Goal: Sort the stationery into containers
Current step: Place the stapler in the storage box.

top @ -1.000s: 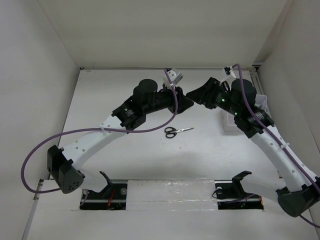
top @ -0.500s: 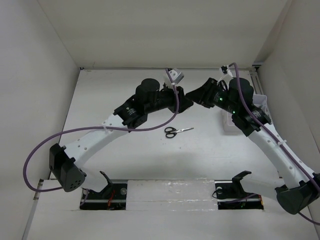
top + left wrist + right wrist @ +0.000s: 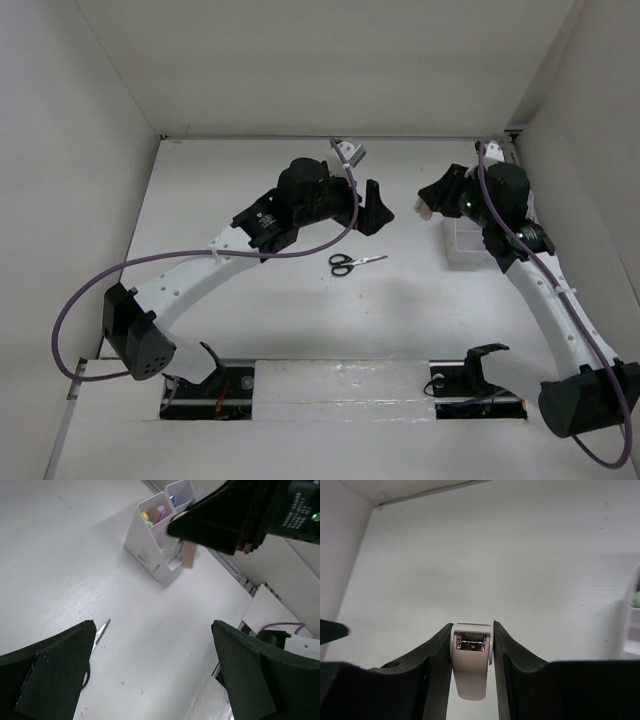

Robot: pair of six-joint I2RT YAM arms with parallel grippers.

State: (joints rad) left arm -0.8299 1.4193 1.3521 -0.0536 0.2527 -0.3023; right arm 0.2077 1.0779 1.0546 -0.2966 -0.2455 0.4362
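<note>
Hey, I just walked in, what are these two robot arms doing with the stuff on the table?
The right gripper is pinching a small pale pink stapler and holding it in the air beside the cluster of white plastic bins, which hold pink, yellow and green markers. The left gripper is wide open and empty. The black-handled scissors lie on the white table between the arms, not yet sorted.
</note>
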